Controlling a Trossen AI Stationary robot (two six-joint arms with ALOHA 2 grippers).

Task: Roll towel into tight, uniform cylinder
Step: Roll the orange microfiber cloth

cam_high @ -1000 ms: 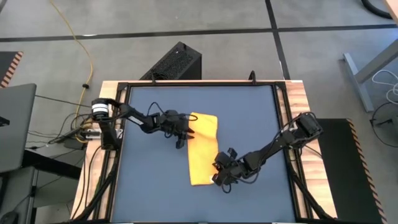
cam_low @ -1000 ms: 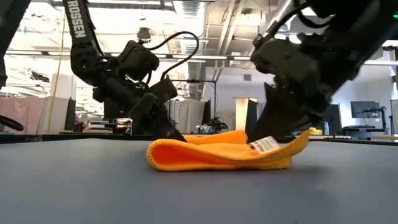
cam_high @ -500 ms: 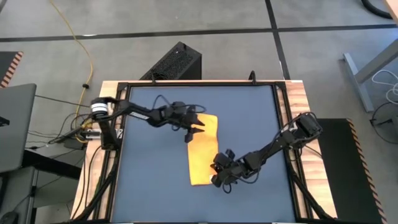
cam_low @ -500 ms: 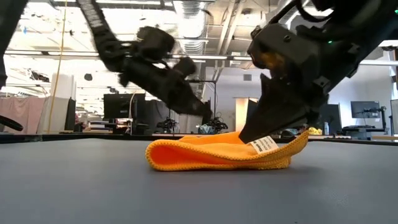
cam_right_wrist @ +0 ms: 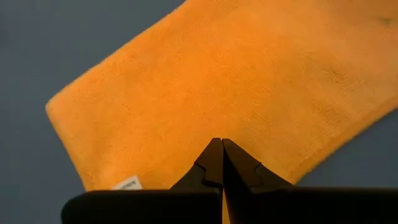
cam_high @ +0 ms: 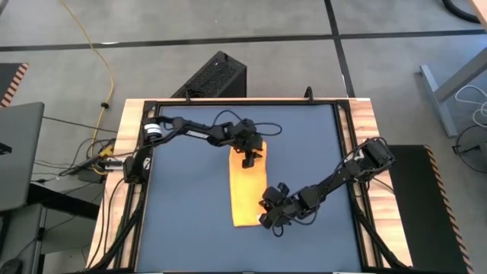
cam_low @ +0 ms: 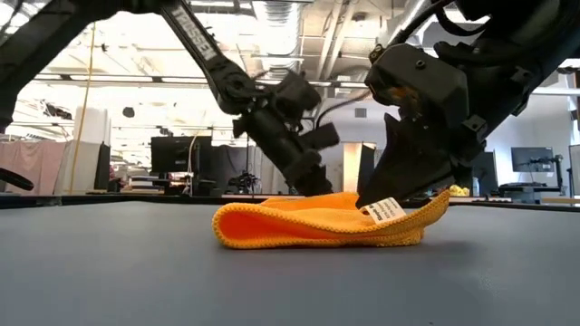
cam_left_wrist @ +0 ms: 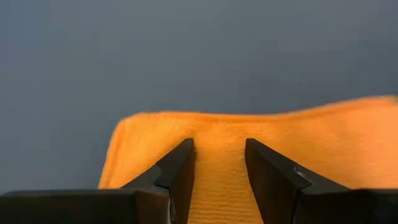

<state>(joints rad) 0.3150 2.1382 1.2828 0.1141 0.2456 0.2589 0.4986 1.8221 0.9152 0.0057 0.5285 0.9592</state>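
- The left hand [cam_high: 249, 155] has swung across from the towel's left side, where it was a second ago, and now hangs over the far end of the towel [cam_high: 247, 183], the end nearest the back of the counter [cam_high: 183, 228].
- Seen from its own wrist, the left hand's fingers [cam_left_wrist: 177, 171] stand partly apart with yellow cloth showing between them, and nothing is pinched. I can't tell whether the tips touch the cloth or hover just above it.
- The towel lies where it lay before, a long folded strip running front to back in the middle of the dark blue counter. From counter height it is a low, loose fold with a rounded edge on one side, not a cylinder.
- Its small white tag [cam_low: 384, 211] shows at the near end, just beside the right hand.
- The right hand [cam_high: 266, 215] has not shifted over the last second. It sits at the near right corner of the towel with its fingers [cam_right_wrist: 219, 163] pressed together, tips down on or against the cloth; whether any cloth is caught between them I can't make out.
- To me this reads as a setup: the right hand pinning the near end while the left lines up on the far end, so rolling proper has not yet started.
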